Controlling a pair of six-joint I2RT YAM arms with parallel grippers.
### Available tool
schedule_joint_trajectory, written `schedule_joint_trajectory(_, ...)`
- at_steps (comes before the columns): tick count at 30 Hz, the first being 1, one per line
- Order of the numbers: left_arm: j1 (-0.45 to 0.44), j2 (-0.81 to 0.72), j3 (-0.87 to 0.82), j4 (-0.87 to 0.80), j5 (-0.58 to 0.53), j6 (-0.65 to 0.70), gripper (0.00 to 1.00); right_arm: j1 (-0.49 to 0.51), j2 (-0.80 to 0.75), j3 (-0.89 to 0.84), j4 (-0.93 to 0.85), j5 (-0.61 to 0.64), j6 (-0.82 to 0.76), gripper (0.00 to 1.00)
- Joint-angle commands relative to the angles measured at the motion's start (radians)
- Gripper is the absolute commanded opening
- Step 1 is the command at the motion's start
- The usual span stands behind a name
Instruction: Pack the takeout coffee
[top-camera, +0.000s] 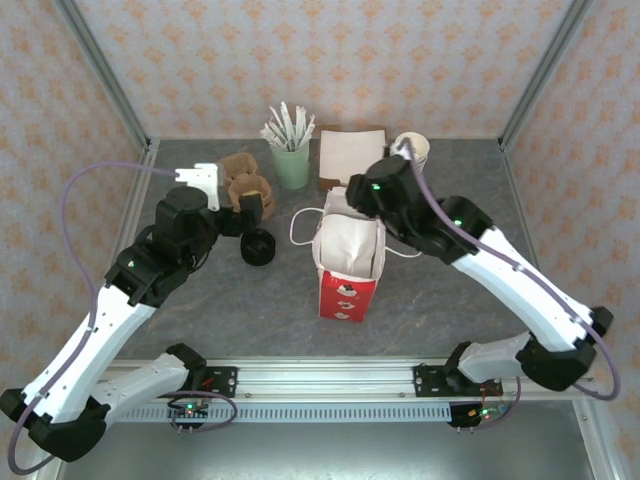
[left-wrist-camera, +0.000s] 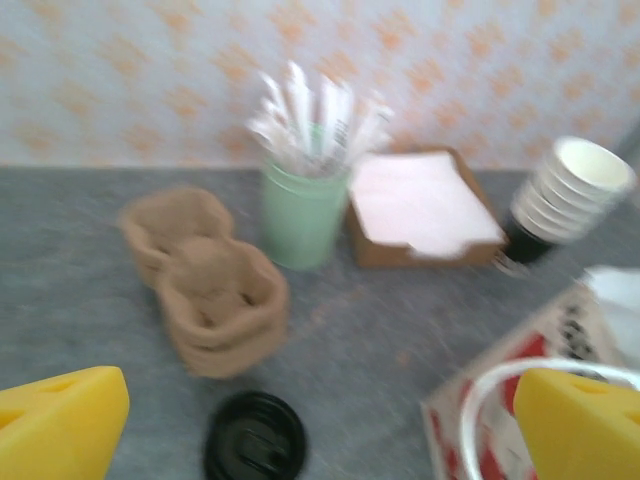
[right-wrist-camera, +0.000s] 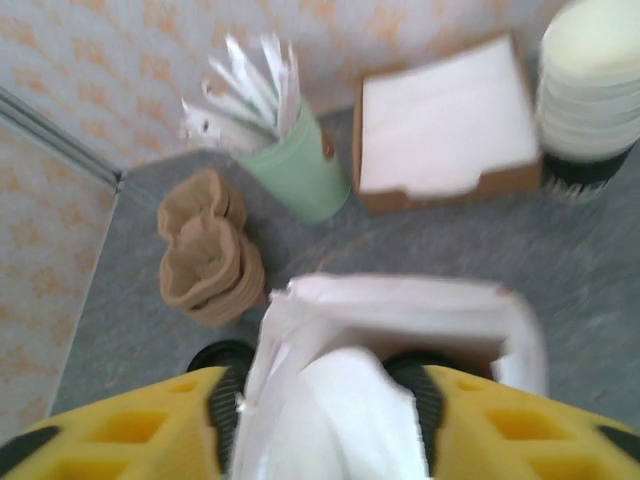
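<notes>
Yellow left fingers (left-wrist-camera: 60, 425) are spread wide, nothing clamped; left gripper (left-wrist-camera: 320, 390) hangs over the grey table (left-wrist-camera: 80, 250); a black lid lies on the table low in the gap, roughly midway, touching neither finger; I read a round black lid from above, sides too blurred for colour. Ahead of my fingertips, just past the lid: brown pulp carriers (left-wrist-camera: 215, 310), nested; beyond them a green cup (left-wrist-camera: 300, 225) stuffed with wrapped straws (left-wrist-camera: 315, 115); napkin tray (left-wrist-camera: 420, 205) beside that; stack of cream-rimmed cups (left-wrist-camera: 570, 195) at the far end of the row. Red-and-white bag (left-wrist-camera: 455, 425) sits by my other left finger; its white handle (left-wrist-camera: 480, 395) arcs right at that fingertip; contact unclear in the blur.

Right gripper (right-wrist-camera: 328, 375) is above the bag's open mouth; fingers (right-wrist-camera: 120, 430) parted, 1 on each side of a bulge of white bag paper; cannot tell if either pad touches it. From overhead the bag stands upright, mouth up; the black lid is outside it, on the table near the bag wall that faces my left arm, a small gap between them.
</notes>
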Motion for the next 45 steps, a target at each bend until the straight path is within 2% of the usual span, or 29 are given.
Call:
schedule_joint_trajectory(1,0.024,-0.049,-0.062,0.091,-0.289,0.023,1.00,-0.064,-0.105,-0.049,-0.025,0.135,-0.090,0.60)
schedule_joint_trajectory(4,0.057,-0.096,-0.179,0.181,-0.412,0.014,1.00,-0.164,-0.222,-0.148,-0.001,0.129,-0.108,0.71)
schedule_joint_trajectory(9,0.140,-0.177,-0.422,0.393,-0.478,0.074,1.00,-0.296,-0.389,-0.344,0.071,0.178,-0.203,0.86)
schedule_joint_trajectory(13,0.221,-0.193,-0.580,0.553,-0.464,0.081,1.00,-0.415,-0.486,-0.513,0.148,0.184,-0.274,0.95)
schedule_joint_trajectory(17,0.285,-0.139,-0.707,0.733,-0.409,0.060,1.00,-0.507,-0.525,-0.690,0.274,0.191,-0.302,0.99)
schedule_joint_trajectory(21,0.329,-0.022,-0.753,0.828,-0.376,0.052,1.00,-0.533,-0.531,-0.913,0.523,0.246,-0.354,0.99)
schedule_joint_trajectory(25,0.392,0.141,-0.797,0.991,-0.300,0.049,1.00,-0.580,-0.449,-1.092,0.798,0.247,-0.397,0.99)
schedule_joint_trajectory(29,0.422,0.330,-0.804,1.156,-0.266,0.093,1.00,-0.644,-0.261,-1.217,1.129,0.203,-0.479,0.99)
schedule_joint_trajectory(32,0.445,0.431,-0.819,1.306,-0.191,0.132,1.00,-0.679,-0.114,-1.268,1.357,0.125,-0.537,0.99)
schedule_joint_trajectory(33,0.460,0.450,-0.815,1.307,-0.170,0.121,1.00,-0.684,-0.066,-1.277,1.434,0.118,-0.550,0.99)
schedule_joint_trajectory(37,0.465,0.466,-0.848,1.379,-0.107,0.143,1.00,-0.698,0.029,-1.259,1.573,0.050,-0.626,0.99)
schedule_joint_trajectory(41,0.480,0.502,-0.888,1.486,-0.023,0.161,1.00,-0.723,0.147,-1.261,1.685,0.012,-0.609,0.99)
schedule_joint_trajectory(45,0.478,0.558,-0.843,1.457,0.001,0.179,1.00,-0.723,0.251,-1.256,1.776,-0.030,-0.630,0.99)
